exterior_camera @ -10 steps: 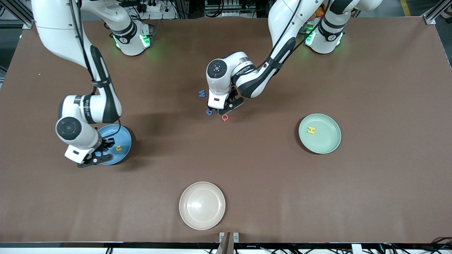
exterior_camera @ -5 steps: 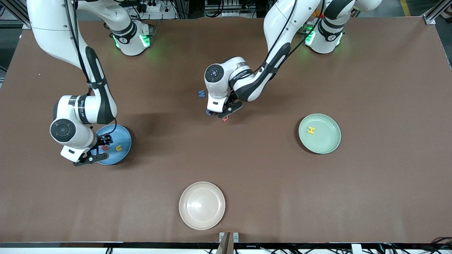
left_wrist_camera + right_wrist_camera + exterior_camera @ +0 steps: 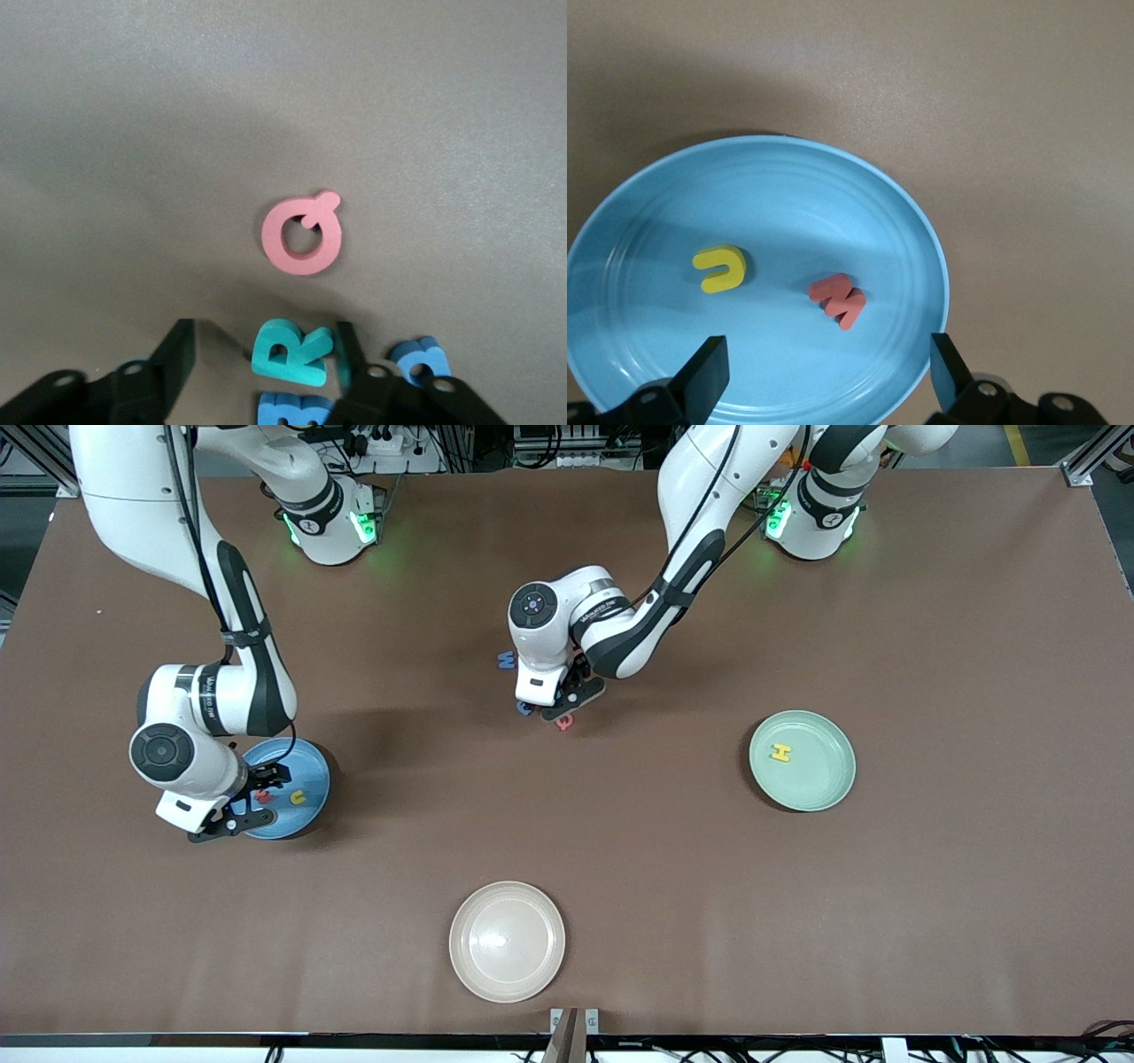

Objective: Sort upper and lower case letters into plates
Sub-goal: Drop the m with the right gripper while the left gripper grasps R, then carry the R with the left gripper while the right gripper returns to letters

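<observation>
From the front, the left tool (image 3: 556, 701) is being held low over the letter cluster mid-bench and the right tool (image 3: 244, 808) over the blue plate (image 3: 312, 769). In the left wrist view, a teal R (image 3: 292, 352) is sitting between wide-spread fingers (image 3: 174, 352), beside a pink Q (image 3: 303, 235). In the right wrist view, a yellow u (image 3: 720, 268) and a red m (image 3: 838, 299) are lying in the plate under widely parted fingers (image 3: 709, 367).

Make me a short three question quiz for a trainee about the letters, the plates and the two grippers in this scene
1. True or false: the cream-white plate holds a letter.
2. Which letters lie in the blue plate? A) yellow u and red m B) yellow H C) pink Q
3. Fill in: the left gripper is open around the teal ___.

Key: 1 false. 2 A; the open right gripper hangs over that plate. 3 R.
</observation>
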